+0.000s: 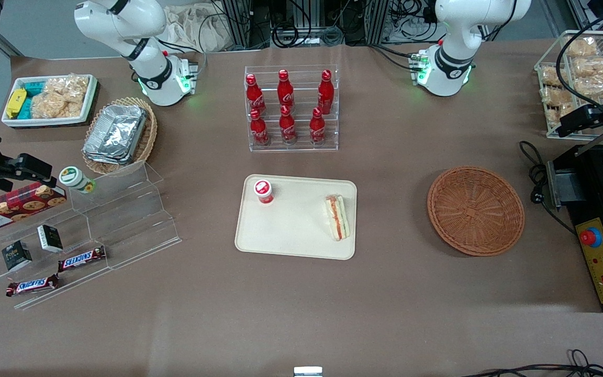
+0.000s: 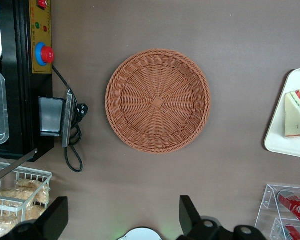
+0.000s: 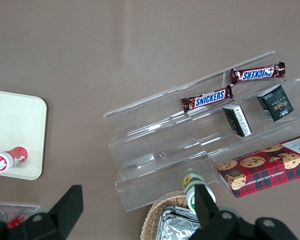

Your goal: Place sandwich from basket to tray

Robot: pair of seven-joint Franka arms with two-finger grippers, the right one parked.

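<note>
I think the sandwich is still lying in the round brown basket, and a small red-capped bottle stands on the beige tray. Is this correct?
Not quite. The basket is empty: the sandwich lies on the tray, as the front view shows. The red-capped bottle is on that tray too. The left end effector hangs open above the table beside the basket, holding nothing.

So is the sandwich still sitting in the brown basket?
No, the basket has nothing in it, the sandwich lies on the tray, and the gripper hangs open above the table near the basket.
</note>
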